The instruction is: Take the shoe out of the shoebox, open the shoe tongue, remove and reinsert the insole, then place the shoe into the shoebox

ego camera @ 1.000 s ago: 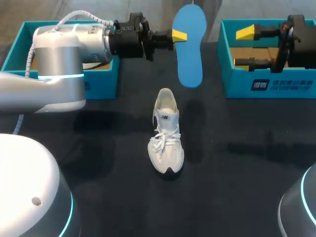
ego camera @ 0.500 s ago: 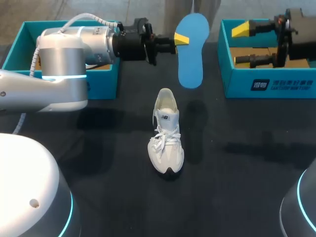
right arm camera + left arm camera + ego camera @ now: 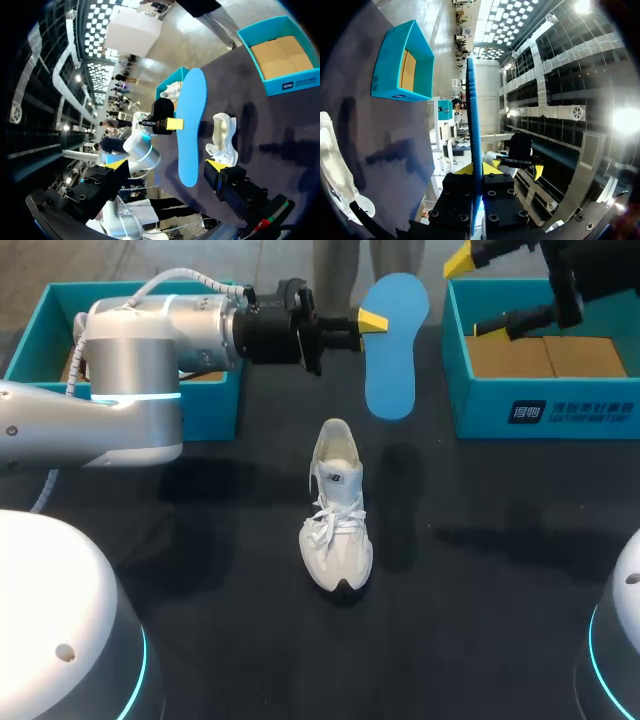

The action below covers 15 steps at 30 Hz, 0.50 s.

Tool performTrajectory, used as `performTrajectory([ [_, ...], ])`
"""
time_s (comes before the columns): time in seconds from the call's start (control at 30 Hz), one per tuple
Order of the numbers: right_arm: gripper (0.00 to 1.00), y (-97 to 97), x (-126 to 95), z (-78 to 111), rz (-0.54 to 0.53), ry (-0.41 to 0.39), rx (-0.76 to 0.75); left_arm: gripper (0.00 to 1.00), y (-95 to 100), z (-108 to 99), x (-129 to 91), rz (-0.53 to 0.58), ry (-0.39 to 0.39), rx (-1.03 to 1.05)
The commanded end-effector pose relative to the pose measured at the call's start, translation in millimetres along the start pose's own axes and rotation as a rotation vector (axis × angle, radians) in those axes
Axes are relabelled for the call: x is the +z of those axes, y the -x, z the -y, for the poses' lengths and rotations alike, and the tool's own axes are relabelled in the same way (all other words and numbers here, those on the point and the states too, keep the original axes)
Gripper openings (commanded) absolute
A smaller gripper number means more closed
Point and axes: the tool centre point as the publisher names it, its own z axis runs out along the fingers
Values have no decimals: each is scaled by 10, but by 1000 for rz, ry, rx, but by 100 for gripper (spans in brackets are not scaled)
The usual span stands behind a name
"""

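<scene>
I judge the step in hand to be putting the insole back. The table [image 3: 480,590] carries the white shoe [image 3: 337,505] at the frame's centre, toe toward the lower edge, collar open. The blue insole [image 3: 395,350] is held in the air at upper middle, pinched at its edge by the left end effector [image 3: 372,322]. It likely needs lining up with the shoe and sliding in toe-first under the tongue. Meanwhile the right end effector [image 3: 474,295], spread wide at upper right, could steady the heel.

Count:
- one table
- two teal boxes, the left shoebox [image 3: 210,410] at upper left and the right shoebox [image 3: 590,415] at upper right
- two shoes, one on the table and one in the left shoebox
- one insole
- two end effectors
</scene>
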Motion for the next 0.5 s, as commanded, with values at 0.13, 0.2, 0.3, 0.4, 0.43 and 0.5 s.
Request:
performTrajectory([
  [0.13, 100, -171, 57, -56, 377, 0, 21, 0, -11, -20, -8, 6, 0, -4],
  [0.2, 100, -202, 79, -69, 431, -7, 26, 0, -6, -23, -11, 8, 1, -5],
  [0.3, 100, -246, 111, -83, 506, -13, 30, 0, -2, -23, -14, 9, 1, -8],
  [0.4, 100, -270, 124, -91, 546, -17, 32, 0, -2, -24, -14, 10, 2, -9],
  [0.43, 100, -300, 146, -101, 589, -21, 30, 0, -1, -31, -10, 10, 4, -9],
  [0.5, 100, -326, 168, -113, 623, -23, 26, 0, -1, -33, -10, 10, 5, -9],
])
